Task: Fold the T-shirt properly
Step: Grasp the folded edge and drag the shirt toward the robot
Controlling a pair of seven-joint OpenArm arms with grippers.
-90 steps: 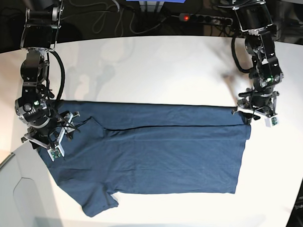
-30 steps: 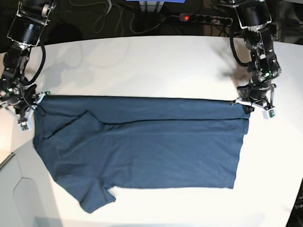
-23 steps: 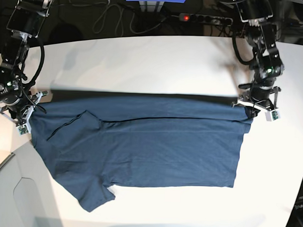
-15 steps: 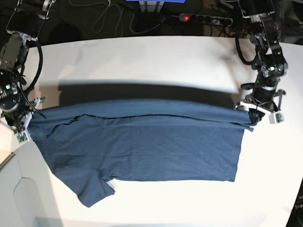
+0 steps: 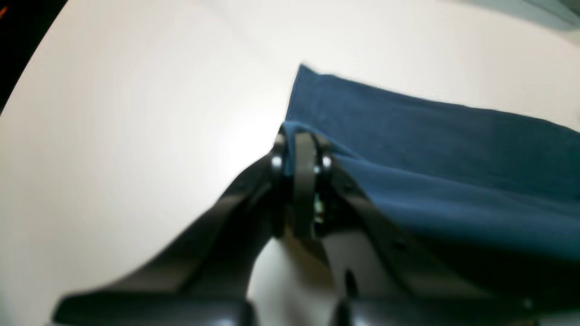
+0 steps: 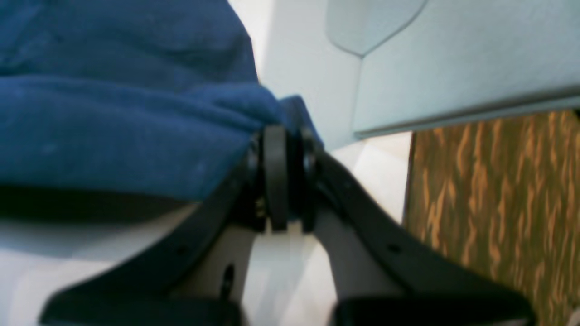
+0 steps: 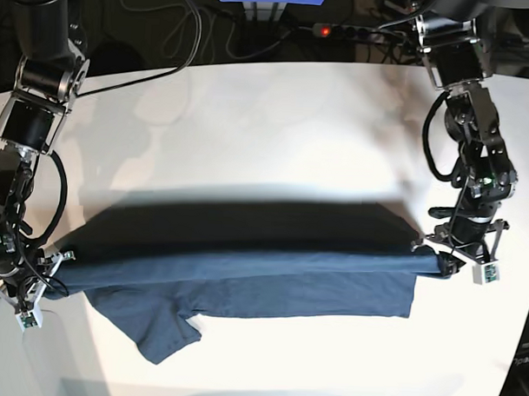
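Okay, left wrist: left gripper (image 5: 299, 149) is clenched on the shirt (image 5: 430, 158) corner, soft matte navy knit draping off it over the glossy white table (image 5: 136, 136). Right wrist: right gripper (image 6: 281, 154) pinches a bunched edge likewise. Base: since a second ago I've carried the far edge toward the shirt's near hem (image 7: 244, 288), lifted and taut between both claws, so the fold's about halfway over.

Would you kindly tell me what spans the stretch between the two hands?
In the base view, only the T-shirt: its lifted folded edge runs from the left hand to the right hand.
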